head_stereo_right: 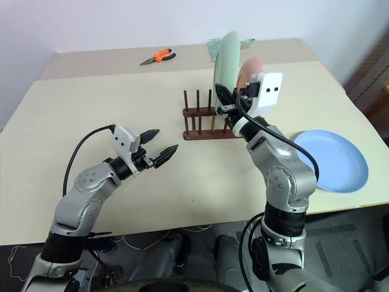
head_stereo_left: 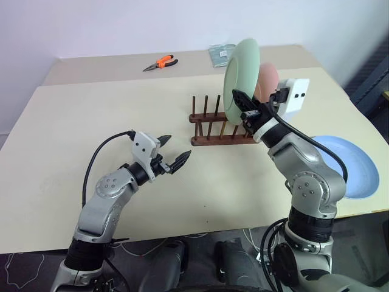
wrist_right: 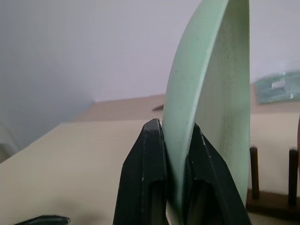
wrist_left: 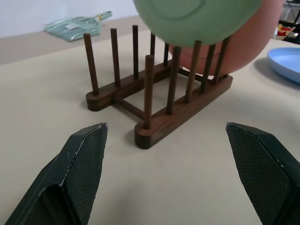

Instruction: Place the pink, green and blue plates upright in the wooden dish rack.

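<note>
Green plate (head_stereo_left: 242,76) edge-on above the rack (head_stereo_left: 222,129)
My right end effector (wrist_right: 177,154) pinches its rim; my left end effector (head_stereo_left: 172,152) gapes empty over bare worktop (head_stereo_left: 73,134) at the rack's 7 o'clock.

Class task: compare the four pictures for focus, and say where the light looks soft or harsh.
Left wrist view: the wooden rack is crisp, while the close left gripper fingers look slightly soft. Right wrist view: the right gripper and green plate are sharp, the background hazy. Eye views: even, soft light, with faint shadows on the table.
</note>
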